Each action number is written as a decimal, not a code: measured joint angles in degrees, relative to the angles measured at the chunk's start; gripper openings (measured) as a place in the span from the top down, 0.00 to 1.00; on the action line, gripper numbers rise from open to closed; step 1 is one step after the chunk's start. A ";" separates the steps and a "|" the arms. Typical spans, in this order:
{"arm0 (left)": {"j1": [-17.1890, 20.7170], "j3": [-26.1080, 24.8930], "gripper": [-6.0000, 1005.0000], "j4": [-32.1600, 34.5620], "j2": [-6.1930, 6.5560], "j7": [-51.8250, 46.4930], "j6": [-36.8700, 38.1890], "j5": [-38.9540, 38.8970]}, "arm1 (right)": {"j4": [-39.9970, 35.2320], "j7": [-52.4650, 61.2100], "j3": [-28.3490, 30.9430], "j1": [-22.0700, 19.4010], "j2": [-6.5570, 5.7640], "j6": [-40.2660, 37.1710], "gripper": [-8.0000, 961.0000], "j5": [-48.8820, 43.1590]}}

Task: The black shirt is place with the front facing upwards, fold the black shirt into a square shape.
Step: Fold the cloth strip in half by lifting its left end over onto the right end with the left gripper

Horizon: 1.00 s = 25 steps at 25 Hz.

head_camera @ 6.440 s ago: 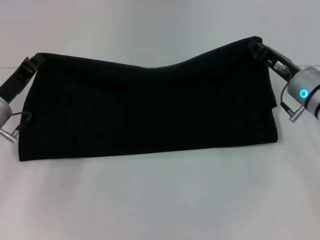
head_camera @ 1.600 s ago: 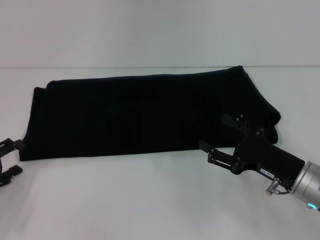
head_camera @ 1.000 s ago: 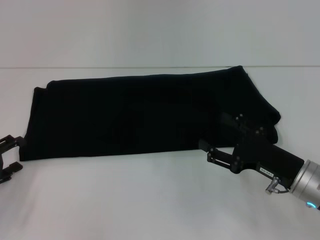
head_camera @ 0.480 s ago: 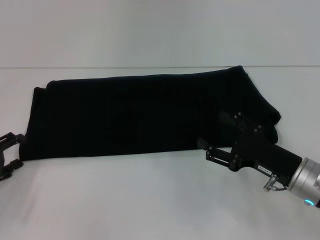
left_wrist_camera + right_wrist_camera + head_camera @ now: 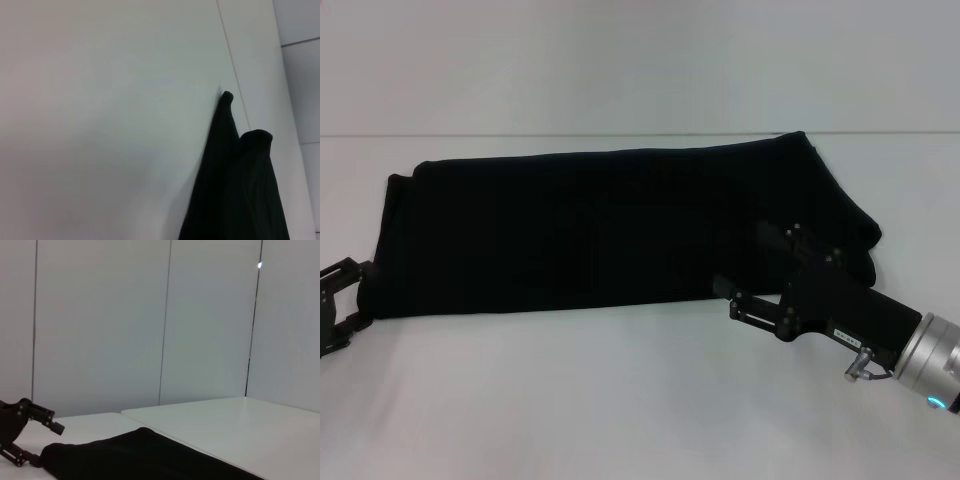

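Looking down from my head, the black shirt (image 5: 610, 230) lies folded into a long band across the white table (image 5: 620, 400); my right gripper (image 5: 745, 270) sits low at the band's near edge toward its right end, fingers spread, holding nothing; my left gripper (image 5: 345, 300) rests at the band's left end, fingers parted, just beside the cloth, gripping nothing. From my left wrist, a dark fold of shirt (image 5: 240, 190) lies on the table; from my right wrist, the shirt (image 5: 150, 457) stretches away, the left gripper (image 5: 25, 437) open at its far end.
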 joint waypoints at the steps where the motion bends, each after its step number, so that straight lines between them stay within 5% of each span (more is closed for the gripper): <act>1: -0.19 0.00 0.29 -0.19 0.04 0.05 -0.19 0.00 | 0.00 0.00 0.00 0.09 0.00 0.03 0.06 0.00; 25: -3.12 0.19 0.33 -0.40 -0.45 2.18 -2.12 1.14 | 0.00 0.00 0.00 0.54 0.00 -0.18 0.06 0.00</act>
